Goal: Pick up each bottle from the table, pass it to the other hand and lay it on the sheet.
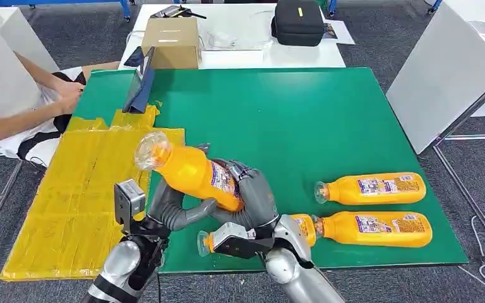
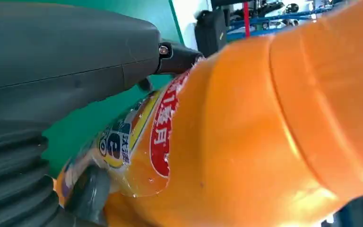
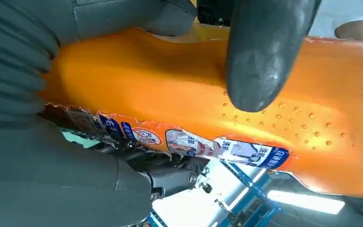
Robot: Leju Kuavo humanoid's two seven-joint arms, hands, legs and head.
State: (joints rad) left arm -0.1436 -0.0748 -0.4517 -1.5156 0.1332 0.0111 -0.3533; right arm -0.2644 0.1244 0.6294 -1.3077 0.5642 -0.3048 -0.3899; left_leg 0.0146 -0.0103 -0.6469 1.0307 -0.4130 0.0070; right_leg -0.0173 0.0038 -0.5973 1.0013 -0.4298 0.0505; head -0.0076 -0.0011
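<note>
An orange bottle (image 1: 192, 173) with a clear cap end is held tilted above the table's front, its cap toward the yellow sheet (image 1: 76, 202). My right hand (image 1: 252, 196) wraps its labelled lower half. My left hand (image 1: 177, 211) grips it from below, nearer the neck. Up close, the bottle (image 2: 246, 142) lies against my left thumb (image 2: 66, 52), and dark fingers (image 3: 264, 52) of my right hand press on the bottle (image 3: 170, 94). Two more orange bottles (image 1: 372, 188) (image 1: 376, 228) lie on the green table (image 1: 303, 113) at the right. A third (image 1: 302, 228) lies partly behind my right wrist.
A person (image 1: 12, 107) sits at the left, hands by the sheet's far corner. A dark tablet stand (image 1: 140, 85) is at the sheet's far end. A cardboard box (image 1: 170, 41) and black bag (image 1: 298, 22) rest on the white table behind. A white panel (image 1: 442, 76) leans at the right.
</note>
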